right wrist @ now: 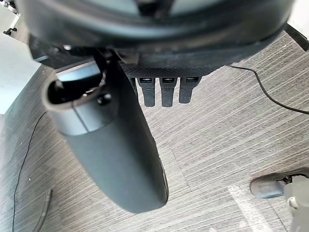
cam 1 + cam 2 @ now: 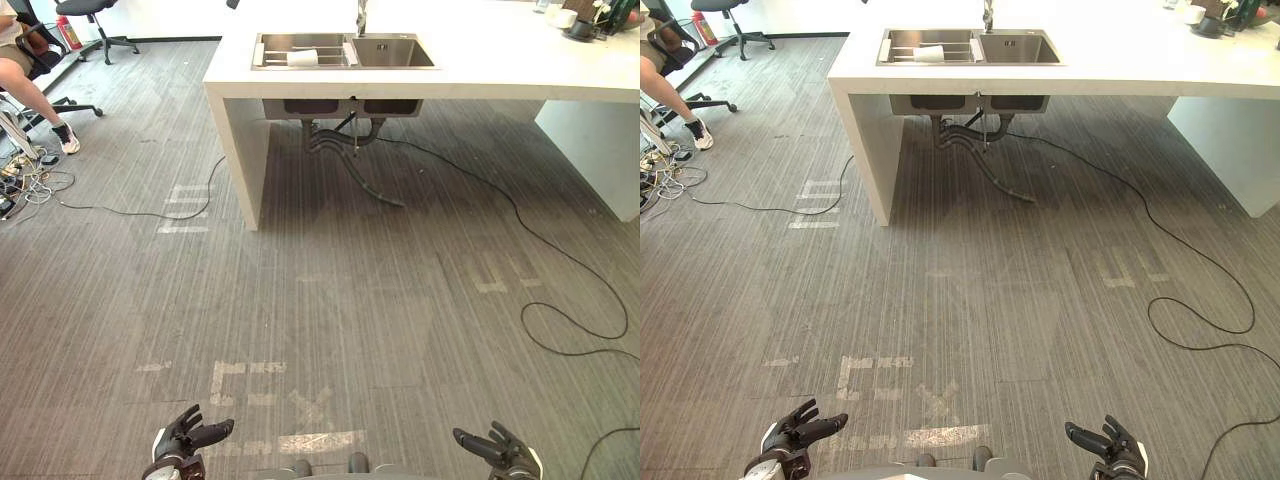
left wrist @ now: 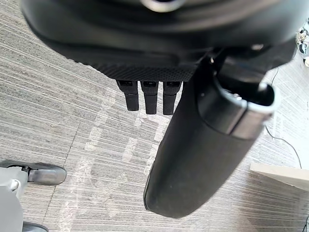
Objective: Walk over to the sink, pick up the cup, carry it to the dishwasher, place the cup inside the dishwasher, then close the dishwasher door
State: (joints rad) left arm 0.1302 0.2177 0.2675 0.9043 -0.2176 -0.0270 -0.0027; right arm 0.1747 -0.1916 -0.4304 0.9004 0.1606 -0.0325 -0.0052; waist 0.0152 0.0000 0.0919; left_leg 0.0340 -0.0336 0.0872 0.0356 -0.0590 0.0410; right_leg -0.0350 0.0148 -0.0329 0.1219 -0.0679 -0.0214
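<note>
A white cup [image 2: 302, 58] lies on its side in the left basin of a steel sink [image 2: 390, 52] set in a white counter [image 2: 480, 75] far ahead. My left hand [image 2: 182, 443] hangs low at the bottom left, fingers relaxed and empty, well short of the counter. My right hand [image 2: 503, 450] hangs at the bottom right, likewise open and empty. Each wrist view looks past straight fingers [image 3: 150, 96] and a thumb [image 1: 116, 159] at grey carpet.
Grey carpet with worn tape marks [image 2: 250, 385] lies between me and the counter. Black cables [image 2: 560, 300] trail across the floor on the right and left. Drain hoses [image 2: 345, 150] hang under the sink. A seated person's leg [image 2: 35, 95] and office chairs [image 2: 95, 20] are at the far left.
</note>
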